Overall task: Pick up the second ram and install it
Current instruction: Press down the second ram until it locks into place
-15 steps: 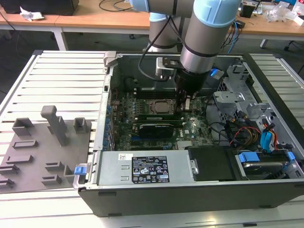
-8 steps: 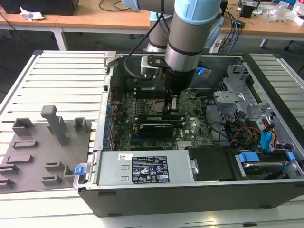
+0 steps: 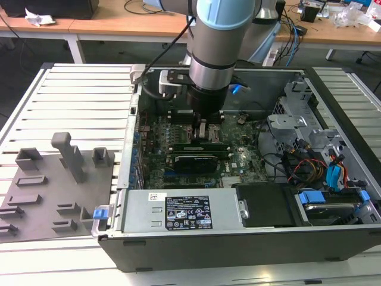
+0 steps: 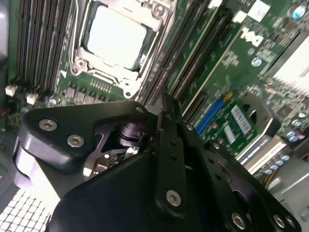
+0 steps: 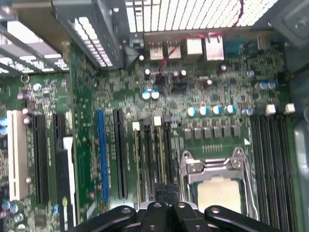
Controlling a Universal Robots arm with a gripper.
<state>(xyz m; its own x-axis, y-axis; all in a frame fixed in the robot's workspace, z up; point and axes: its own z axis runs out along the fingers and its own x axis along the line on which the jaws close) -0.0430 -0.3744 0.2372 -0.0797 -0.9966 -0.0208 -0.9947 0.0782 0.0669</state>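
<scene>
Finds the gripper (image 3: 202, 126) low inside the open computer case (image 3: 333, 241), just over the motherboard (image 3: 158, 140). Cannot tell whether pinching, spread or pressed together. Places the second ram (image 3: 198, 144), a thin green stick, at 6 o'clock of the gripper, just beneath it; cannot confirm contact. Leaves the grey tray (image 3: 41, 196) at 9 o'clock, well apart.

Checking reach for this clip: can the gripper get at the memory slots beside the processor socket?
Probably yes. The case lies open, the gripper hangs just above the board, and no cable crosses the memory slots beside the processor socket.
</scene>
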